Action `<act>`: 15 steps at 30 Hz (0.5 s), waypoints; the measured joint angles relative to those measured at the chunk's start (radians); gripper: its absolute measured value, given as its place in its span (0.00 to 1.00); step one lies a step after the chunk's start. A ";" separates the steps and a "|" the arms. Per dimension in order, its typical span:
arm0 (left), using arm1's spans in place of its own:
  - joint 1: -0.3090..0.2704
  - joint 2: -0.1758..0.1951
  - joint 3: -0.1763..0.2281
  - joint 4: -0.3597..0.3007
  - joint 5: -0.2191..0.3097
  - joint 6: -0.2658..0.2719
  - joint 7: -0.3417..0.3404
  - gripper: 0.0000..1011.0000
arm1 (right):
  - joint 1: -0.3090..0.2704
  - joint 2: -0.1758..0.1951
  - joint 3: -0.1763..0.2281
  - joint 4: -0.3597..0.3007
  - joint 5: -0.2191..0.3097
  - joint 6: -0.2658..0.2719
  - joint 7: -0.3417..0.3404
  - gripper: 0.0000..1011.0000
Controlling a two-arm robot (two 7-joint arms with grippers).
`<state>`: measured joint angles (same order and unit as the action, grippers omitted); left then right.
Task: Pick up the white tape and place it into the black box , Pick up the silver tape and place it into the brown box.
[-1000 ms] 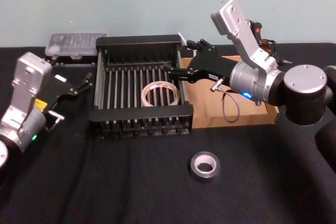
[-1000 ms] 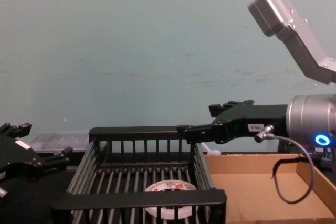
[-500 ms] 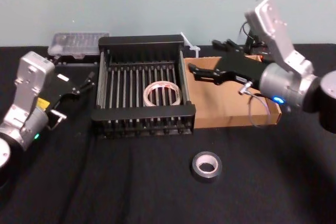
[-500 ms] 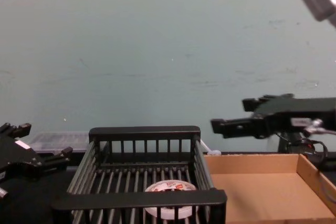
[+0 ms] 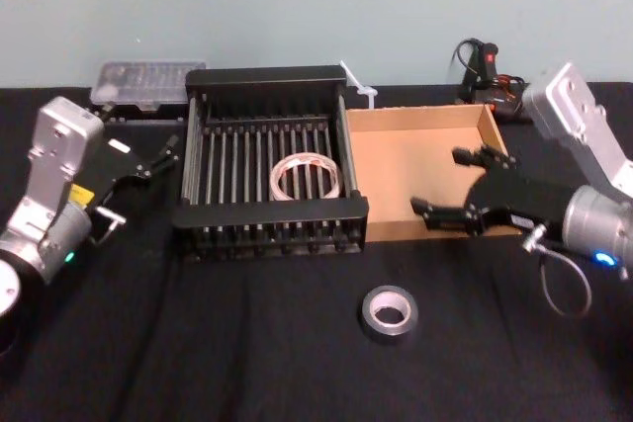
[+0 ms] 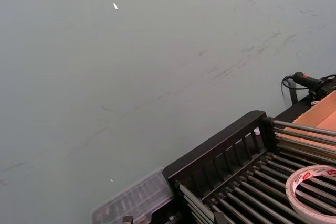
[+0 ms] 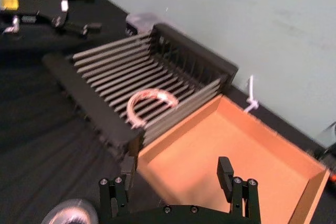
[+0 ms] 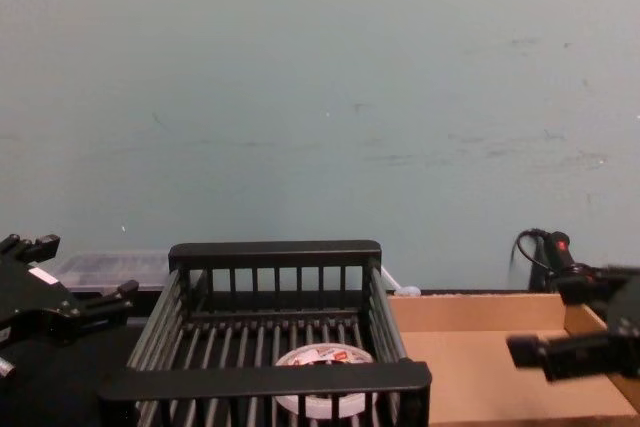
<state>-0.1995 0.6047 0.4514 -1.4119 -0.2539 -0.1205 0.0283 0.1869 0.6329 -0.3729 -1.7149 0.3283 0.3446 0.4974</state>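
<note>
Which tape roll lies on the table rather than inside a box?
The silver tape, the small grey roll on the table near the open right gripper; the white tape lies inside the black box.

No legible print, even on white tape [image 8: 325, 355]

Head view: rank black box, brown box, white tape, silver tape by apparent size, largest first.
1. black box
2. brown box, a little smaller-looking; the right gripper hangs in front of its near right part
3. white tape
4. silver tape, smaller though it lies nearer the camera
</note>
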 joint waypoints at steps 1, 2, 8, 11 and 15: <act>0.000 0.000 0.000 0.000 0.000 0.000 0.000 0.99 | -0.007 0.007 0.000 -0.005 0.003 0.002 0.002 0.99; 0.000 0.000 0.000 0.000 0.000 0.000 0.000 0.99 | -0.021 0.021 0.000 -0.016 0.008 0.007 0.006 0.99; 0.000 0.000 0.000 0.000 0.000 0.000 0.000 0.99 | -0.055 0.058 -0.014 -0.040 0.028 0.036 0.022 0.99; 0.000 0.000 0.000 0.000 0.000 0.000 0.000 0.99 | -0.059 0.069 -0.029 -0.044 0.039 0.051 0.031 0.99; 0.000 0.000 0.000 0.000 0.000 0.000 0.000 0.99 | -0.059 0.076 -0.049 -0.045 0.051 0.069 0.042 0.99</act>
<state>-0.1996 0.6047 0.4514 -1.4120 -0.2539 -0.1205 0.0283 0.1275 0.7093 -0.4217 -1.7594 0.3789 0.4136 0.5391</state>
